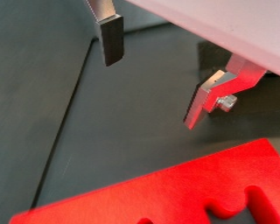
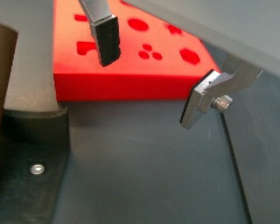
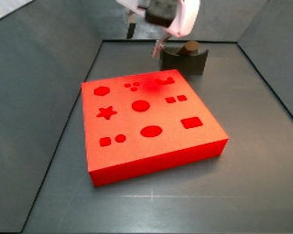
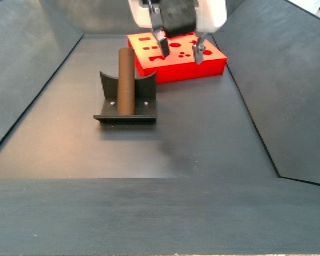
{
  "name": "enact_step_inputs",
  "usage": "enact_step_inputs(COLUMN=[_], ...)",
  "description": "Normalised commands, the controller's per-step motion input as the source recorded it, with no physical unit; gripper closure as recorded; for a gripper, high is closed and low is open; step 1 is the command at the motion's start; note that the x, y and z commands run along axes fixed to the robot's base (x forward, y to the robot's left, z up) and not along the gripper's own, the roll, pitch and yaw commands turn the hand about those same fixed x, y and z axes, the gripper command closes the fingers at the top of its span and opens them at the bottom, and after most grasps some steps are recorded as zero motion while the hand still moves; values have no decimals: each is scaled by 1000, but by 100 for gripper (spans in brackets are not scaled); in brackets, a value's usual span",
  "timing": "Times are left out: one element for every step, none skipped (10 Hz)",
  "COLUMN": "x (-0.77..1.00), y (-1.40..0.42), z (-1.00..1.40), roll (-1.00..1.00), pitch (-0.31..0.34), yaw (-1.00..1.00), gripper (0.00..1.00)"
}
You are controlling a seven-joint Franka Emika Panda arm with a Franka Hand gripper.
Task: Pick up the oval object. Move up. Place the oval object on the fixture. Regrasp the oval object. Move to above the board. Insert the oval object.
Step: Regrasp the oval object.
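While lying on fixture (image 4: 124, 108), oval object (image 4: 123, 78), gripper (image 4: 178, 46) empty

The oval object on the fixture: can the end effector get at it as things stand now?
Probably yes. The oval object lies on the fixture, nothing beside or over it. The end effector hangs above, open and empty.

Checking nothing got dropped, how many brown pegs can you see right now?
1. The brown peg lies on the dark fixture, in front of the red board. The gripper hangs open and empty beside the board. More pegs could be hidden behind the arm.
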Motion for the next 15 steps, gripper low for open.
enact_step_inputs(x=[-48, -44, -44, -51, -51, -50, -44, -39, -31, -24, -12, 12, 32, 57, 54], y=[-12, -12, -10, -11, -6, -5, -3, -8, -13, -10, -9, -11, -6, -6, -21], z=[1, -2, -3, -1, -3, -9, -5, 5, 5, -8, -27, -44, -36, -19, -21], roll=[1000, 1000, 1000, 1000, 1000, 992, 975, 952, 934, 923, 871, 607, 433, 293, 240], pitch=[-273, -272, -267, -250, -229, -175, -132, -13, 100, 241, 412, 599, 714, 734, 708], yaw=[-931, -942, -948, -964, -982, -1000, -1000, -1000, -1000, -1000, -938, -617, -388, -105, 87], gripper=[0, 0, 0, 0, 0, 0, 0, 0, 0, 0, 0, 0, 0, 0, 0])
